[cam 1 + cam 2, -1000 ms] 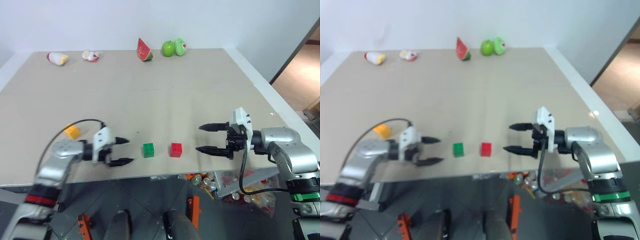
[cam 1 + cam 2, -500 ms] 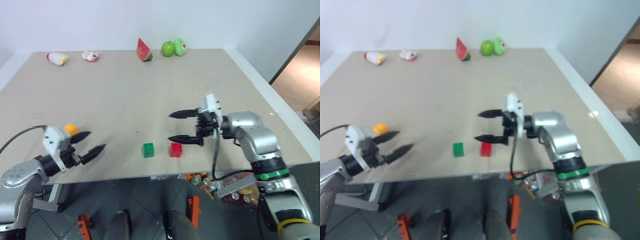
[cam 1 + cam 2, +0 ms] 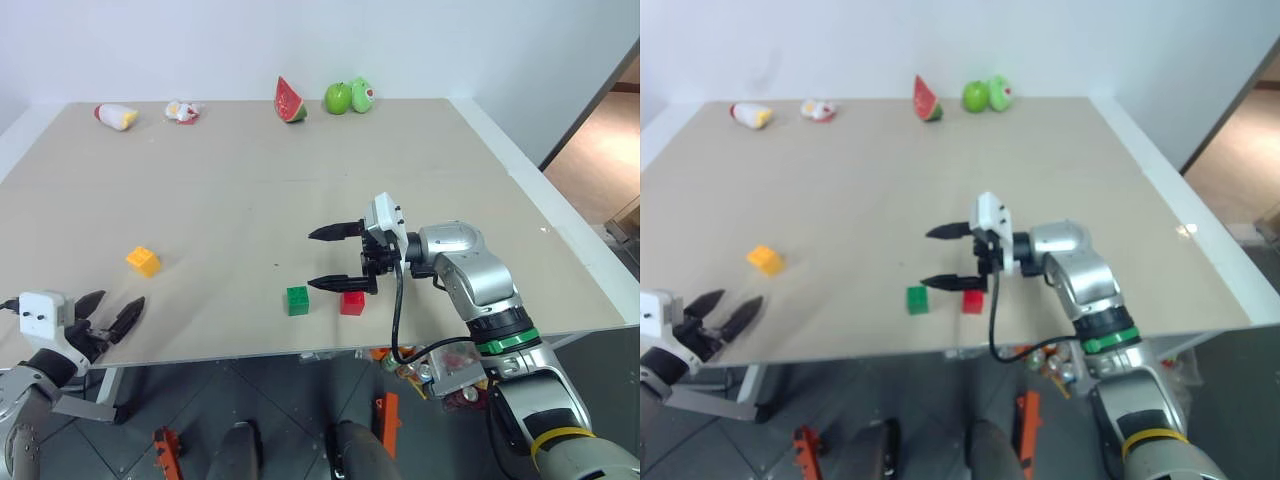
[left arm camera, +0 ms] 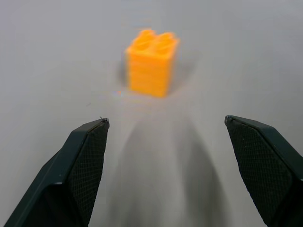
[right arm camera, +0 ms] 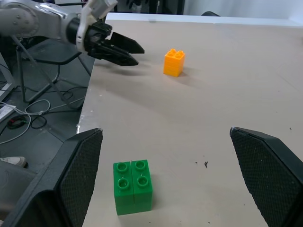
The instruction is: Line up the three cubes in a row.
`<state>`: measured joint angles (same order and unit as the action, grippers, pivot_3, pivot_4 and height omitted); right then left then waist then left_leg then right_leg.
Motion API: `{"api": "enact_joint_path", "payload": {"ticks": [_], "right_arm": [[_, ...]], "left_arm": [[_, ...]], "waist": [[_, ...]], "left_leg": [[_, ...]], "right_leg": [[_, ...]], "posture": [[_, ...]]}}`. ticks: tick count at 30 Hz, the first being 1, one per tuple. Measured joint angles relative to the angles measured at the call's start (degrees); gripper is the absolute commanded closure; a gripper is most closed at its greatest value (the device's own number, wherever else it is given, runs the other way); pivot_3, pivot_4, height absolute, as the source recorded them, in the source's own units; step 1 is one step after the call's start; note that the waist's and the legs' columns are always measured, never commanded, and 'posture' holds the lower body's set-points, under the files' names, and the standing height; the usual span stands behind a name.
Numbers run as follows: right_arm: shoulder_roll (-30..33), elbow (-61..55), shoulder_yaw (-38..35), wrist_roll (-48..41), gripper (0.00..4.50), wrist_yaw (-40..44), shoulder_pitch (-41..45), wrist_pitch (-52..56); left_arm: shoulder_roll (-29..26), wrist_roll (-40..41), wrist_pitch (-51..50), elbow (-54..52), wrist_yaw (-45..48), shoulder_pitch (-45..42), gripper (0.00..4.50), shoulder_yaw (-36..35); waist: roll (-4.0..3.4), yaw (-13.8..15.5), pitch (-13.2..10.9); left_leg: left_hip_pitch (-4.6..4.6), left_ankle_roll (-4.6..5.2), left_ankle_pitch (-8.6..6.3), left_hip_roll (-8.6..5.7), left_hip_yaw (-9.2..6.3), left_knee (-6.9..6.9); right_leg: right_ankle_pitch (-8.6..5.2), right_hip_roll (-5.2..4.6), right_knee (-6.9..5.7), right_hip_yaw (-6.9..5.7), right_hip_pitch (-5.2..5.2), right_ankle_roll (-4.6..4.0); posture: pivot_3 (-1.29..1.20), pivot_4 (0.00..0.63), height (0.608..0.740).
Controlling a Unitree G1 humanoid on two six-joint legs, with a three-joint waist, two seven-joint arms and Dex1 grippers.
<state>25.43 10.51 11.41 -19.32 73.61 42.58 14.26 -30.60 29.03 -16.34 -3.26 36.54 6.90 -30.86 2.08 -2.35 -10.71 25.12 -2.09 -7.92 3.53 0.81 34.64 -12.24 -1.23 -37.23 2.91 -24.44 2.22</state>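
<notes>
- Green cube [image 3: 297, 300] sits near the front edge of the surface [image 3: 250, 190]; red cube [image 3: 351, 302] just beside it, to its right, apart.
- Yellow-orange cube [image 3: 143, 261] lies well apart, to the green cube's left and slightly farther back.
- Right claw [image 3: 335, 258] hangs wide and empty above the red cube.
- Left claw [image 3: 112, 312] is wide, empty, at the surface's edge, facing the yellow-orange cube.
- Judged step: approach to the stray cube. Next move calls for closing on it and carrying it in line with the green cube.

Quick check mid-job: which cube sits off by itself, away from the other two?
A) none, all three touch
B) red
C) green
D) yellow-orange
D: the yellow-orange cube lies alone toward the table's left, while the green cube and red cube sit close together.
</notes>
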Motion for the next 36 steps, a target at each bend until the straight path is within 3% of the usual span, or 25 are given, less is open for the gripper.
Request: {"api": "enact_joint_path", "payload": {"ticks": [5, 23, 26, 32, 36], "right_arm": [[0.0, -0.18, -0.05, 0.1, 0.0, -0.25, -0.04, 0.05], [2.65, -5.23, -0.87, -0.71, 0.0, -2.84, -2.62, 2.54], [2.84, -5.23, -0.87, -0.7, 0.0, -2.99, -2.63, 2.55], [3.6, -5.22, -0.87, -0.7, 0.0, -3.07, -2.69, 2.57], [3.66, -5.17, -0.87, -0.69, 0.0, -3.06, -2.68, 2.53]], "left_arm": [[-4.21, -2.43, 2.58, 9.81, 2.34, -7.65, 0.46, 1.86], [-5.93, -7.85, 8.41, 29.84, 8.57, -23.92, 0.46, 9.64], [-5.95, -7.89, 9.09, 30.79, 8.99, -24.57, 1.22, 9.65], [-5.92, -7.54, 9.26, 29.06, 10.7, -22.7, 3.16, 9.88], [-6.04, -7.55, 8.28, 24.66, 13.0, -20.5, 3.15, 11.52]], "waist": [[0.01, -0.01, 0.01], [0.06, 0.16, 0.04], [0.07, 0.15, 0.04], [0.06, 0.15, 0.04], [0.06, 0.15, 0.04]], "left_leg": [[0.02, 0.01, 0.01, 0.01, 0.07, -0.03], [0.04, 0.0, 0.0, 0.1, 0.21, -0.13], [0.05, -0.01, 0.0, 0.09, 0.25, -0.13], [0.05, -0.01, 0.0, 0.1, 0.25, -0.15], [0.05, -0.01, 0.0, 0.1, 0.26, -0.13]], "right_leg": [[0.0, -0.01, 0.01, -0.01, -0.04, 0.0], [-0.05, 0.07, -0.01, 0.01, -0.12, -0.01], [-0.05, 0.05, -0.01, 0.04, -0.12, 0.01], [-0.07, 0.06, -0.01, 0.04, -0.15, 0.0], [-0.06, 0.03, -0.01, 0.05, -0.14, 0.01]], "posture": [[0.0, 0.15, 0.74], [0.0, 0.15, 0.74], [0.0, 0.15, 0.74], [0.0, 0.15, 0.74], [0.0, 0.15, 0.74]]}}
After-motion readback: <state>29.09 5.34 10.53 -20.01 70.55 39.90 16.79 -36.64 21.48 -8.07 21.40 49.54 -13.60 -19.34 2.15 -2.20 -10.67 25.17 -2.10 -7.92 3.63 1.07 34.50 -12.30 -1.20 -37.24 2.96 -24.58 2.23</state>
